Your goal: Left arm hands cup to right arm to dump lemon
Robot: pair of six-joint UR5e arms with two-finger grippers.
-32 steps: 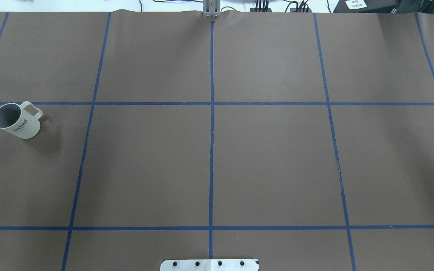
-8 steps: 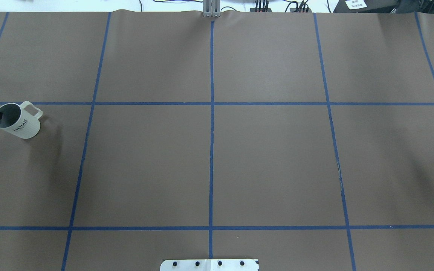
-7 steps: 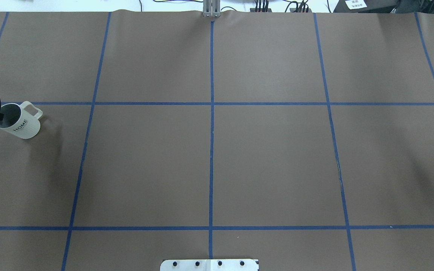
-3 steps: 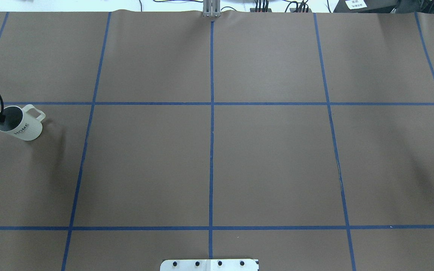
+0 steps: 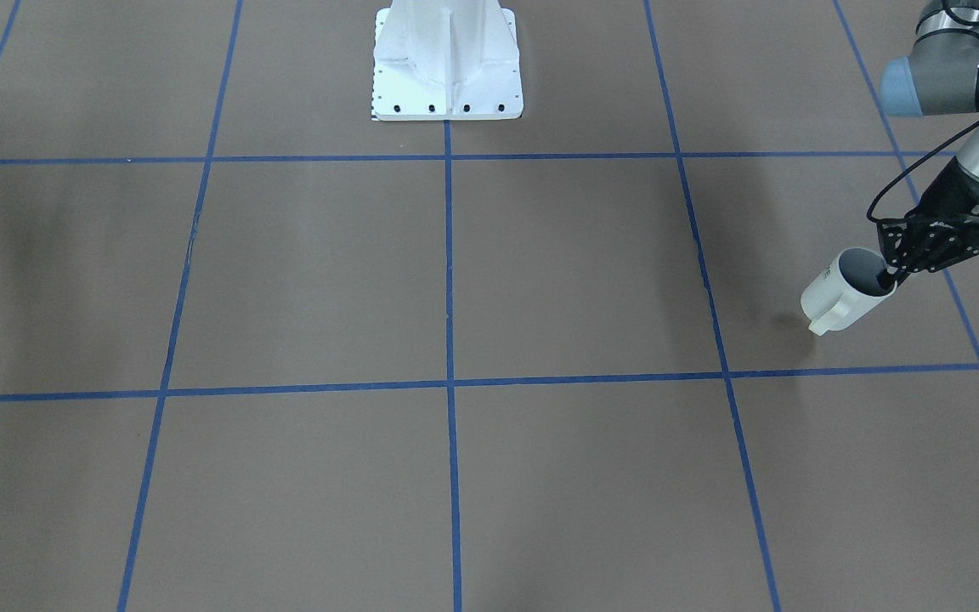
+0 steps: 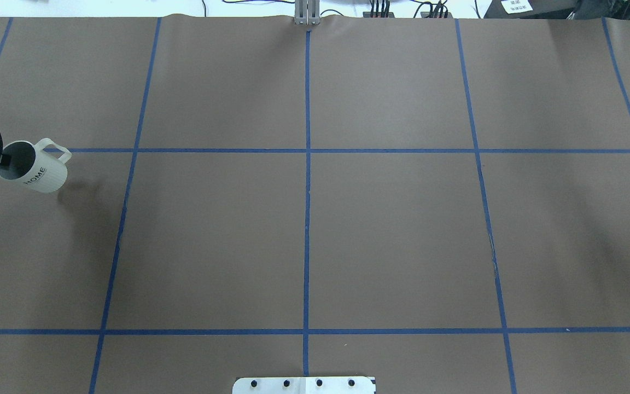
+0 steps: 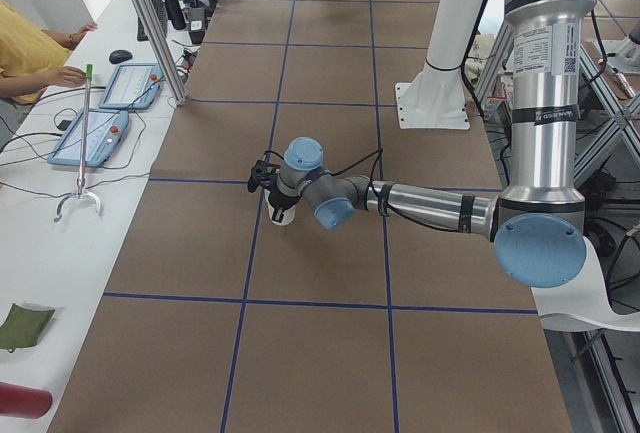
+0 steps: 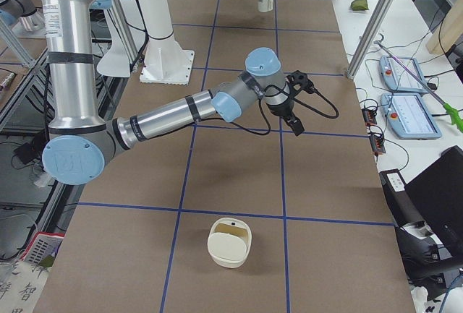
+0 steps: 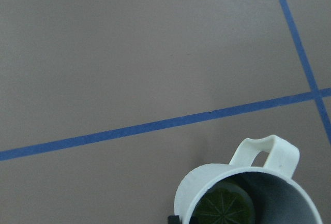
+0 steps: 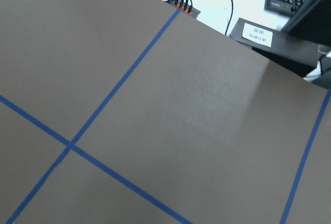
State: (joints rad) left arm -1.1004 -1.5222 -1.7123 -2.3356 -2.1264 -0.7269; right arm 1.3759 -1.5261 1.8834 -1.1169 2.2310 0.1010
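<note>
hanging from the left gripper, the white smooth cup with a loop handle, grey inside and black "home" lettering is off the brown paper-covered table with its blue tape grid, at the far left end of the robot's reach. its shadow falls apart from its base in the overhead view, and it tilts, mouth leaning back toward the black open-frame fingers. the jaws are clamped on the rim, one finger inside the wall and one outside, on the side away from the handle. in the left wrist view a dark, ridged round shape lies at the bottom of the cup; we take it to be the lemon.

the right gripper hovers over the table well apart from the cup, and its jaws are wide open. a cream rounded container sits on the table at the robot's right end, likely the dumping spot.

we judge the cup stiff, hard-walled and light, with a smooth surface that could slip or pivot in a rim pinch, so it may swing as the left arm carries it. it would probably chip if dropped. the lemon is loose and would roll out if the mouth tips low. for the hand-over, we would have the right gripper take the smooth body across its width, below the rim and clear of the left fingers, or else the handle.
</note>
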